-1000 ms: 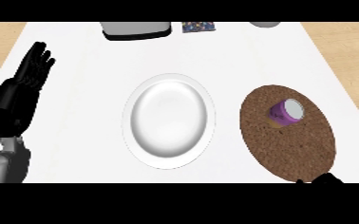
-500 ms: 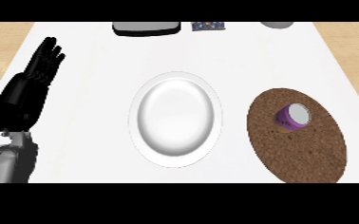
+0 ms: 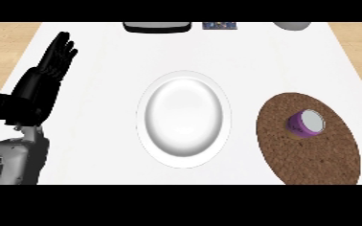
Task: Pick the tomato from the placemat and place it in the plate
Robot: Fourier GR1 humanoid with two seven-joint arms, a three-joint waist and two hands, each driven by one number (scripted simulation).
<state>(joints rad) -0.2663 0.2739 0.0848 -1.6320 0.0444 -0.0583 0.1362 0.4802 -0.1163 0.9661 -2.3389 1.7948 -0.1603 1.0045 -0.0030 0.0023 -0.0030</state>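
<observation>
Plate [image 3: 184, 118] centre; placemat [image 3: 283, 143] right, cup [image 3: 306, 123] on it.

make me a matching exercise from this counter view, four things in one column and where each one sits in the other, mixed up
Things:
1. white plate
2. purple object
3. brown placemat
4. left hand

Places:
A. resting open at the left edge, fingers up
B. at the right, beside the plate
C. middle of the counter
D. on the placemat

Pairs: 1-C, 2-D, 3-B, 4-A
</observation>
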